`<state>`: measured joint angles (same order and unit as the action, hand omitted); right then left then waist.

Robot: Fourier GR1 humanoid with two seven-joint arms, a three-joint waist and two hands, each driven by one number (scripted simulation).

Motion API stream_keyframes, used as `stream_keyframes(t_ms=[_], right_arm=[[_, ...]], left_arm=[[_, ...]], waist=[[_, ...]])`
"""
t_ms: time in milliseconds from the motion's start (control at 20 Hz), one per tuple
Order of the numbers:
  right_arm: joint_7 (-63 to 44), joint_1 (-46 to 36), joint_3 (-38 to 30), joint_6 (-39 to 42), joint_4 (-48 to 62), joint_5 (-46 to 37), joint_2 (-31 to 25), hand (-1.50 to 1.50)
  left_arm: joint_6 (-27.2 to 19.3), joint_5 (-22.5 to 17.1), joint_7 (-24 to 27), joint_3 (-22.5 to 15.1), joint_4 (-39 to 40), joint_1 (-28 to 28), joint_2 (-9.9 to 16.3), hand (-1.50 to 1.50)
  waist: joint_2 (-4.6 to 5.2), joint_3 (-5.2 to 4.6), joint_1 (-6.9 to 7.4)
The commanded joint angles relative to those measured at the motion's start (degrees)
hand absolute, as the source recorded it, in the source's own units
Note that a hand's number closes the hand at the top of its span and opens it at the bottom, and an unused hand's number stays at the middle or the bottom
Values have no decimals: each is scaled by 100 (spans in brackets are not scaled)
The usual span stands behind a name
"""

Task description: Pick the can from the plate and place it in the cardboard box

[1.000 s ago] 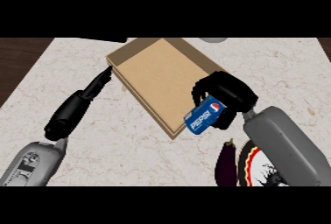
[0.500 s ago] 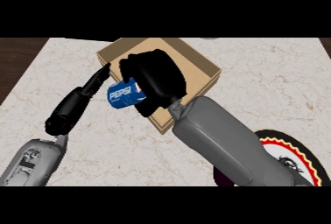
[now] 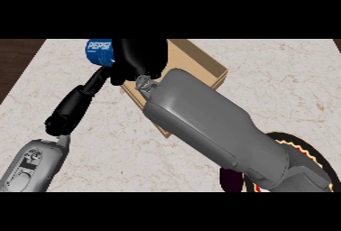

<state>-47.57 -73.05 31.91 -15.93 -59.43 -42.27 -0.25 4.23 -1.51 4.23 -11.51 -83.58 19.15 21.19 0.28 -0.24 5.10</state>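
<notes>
At far left, low in the head view: my left forearm, grey, coming in from the lower edge and running up and to the right over the pale marble counter [image 3: 293,76]. A strip of dark wood shows beyond the counter's left edge.

Left hand [image 3: 75,104]: black, fingers straight and stretched toward the top of the view, holding nothing. Its fingertips end just below the can.

Can [image 3: 100,51]: blue, white Pepsi lettering, lying tilted, at the top left of the view, over the counter just left of the cardboard box. Its right end is hidden inside my right hand.

Right hand [image 3: 140,57]: black, fingers curled round the can, gripping it. Hand sits over the box's left part.

Cardboard box [image 3: 208,68]: tan, open-topped, set at an angle on the counter. Only its right corner and a strip of its near wall show; my right forearm covers the rest.

Right forearm: grey, broad, crossing from lower right to the hand.

Plate [image 3: 307,152]: dark, patterned rim, at lower right, mostly hidden by the forearm.
</notes>
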Motion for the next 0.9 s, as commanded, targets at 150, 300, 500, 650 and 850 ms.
stream_keyframes(t_ms=[150,300,500,650,850], right_arm=[[-87,-1011,-70,188,1566,301,24,150],[345,-1038,-173,533,2234,667,24,150],[663,-747,-473,1337,2627,1236,24,150],[1307,-936,-801,1655,3151,1274,-141,150],[1706,-628,-680,2279,3586,1235,-161,150]], left_arm=[[-43,183,205,117,134,-132,46,0],[30,114,316,171,212,-100,9,0],[-92,216,176,111,-17,-221,-50,0],[145,39,80,352,97,-31,129,0],[-72,179,-122,232,-219,-215,-45,0]], waist=[[32,11,-232],[73,7,-187],[58,15,-216],[65,18,-293],[37,22,-316]])
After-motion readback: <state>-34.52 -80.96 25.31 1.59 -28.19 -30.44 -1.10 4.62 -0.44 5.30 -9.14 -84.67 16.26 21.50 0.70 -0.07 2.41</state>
